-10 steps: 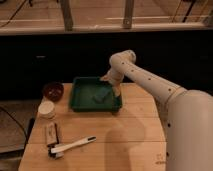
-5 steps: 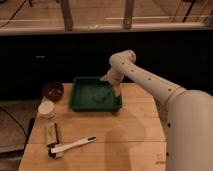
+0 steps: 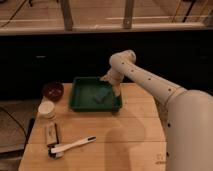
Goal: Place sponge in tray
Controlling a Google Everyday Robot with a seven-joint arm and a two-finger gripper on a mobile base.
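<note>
Our tabletop (image 3: 125, 130) carries the green tray (image 3: 90, 107) up by its far edge. Our gripper (image 3: 116, 90) hangs over the tray's right rim, fingers spread wide and holding nothing. The sponge (image 3: 101, 95) lies inside the tray, in its right half. Our worry is that pulling out could clip the rim or drag the sponge along. The fingertips blur into the rim, so we can't call contact.

- Your tray (image 3: 80, 102): dark green plastic, smooth.
- The sponge (image 3: 101, 95) in it: soft, matt.
- The gripper (image 3: 116, 91) at the tray's right rim: pale, smooth.
- The table (image 3: 125, 135): matt wood.
</note>
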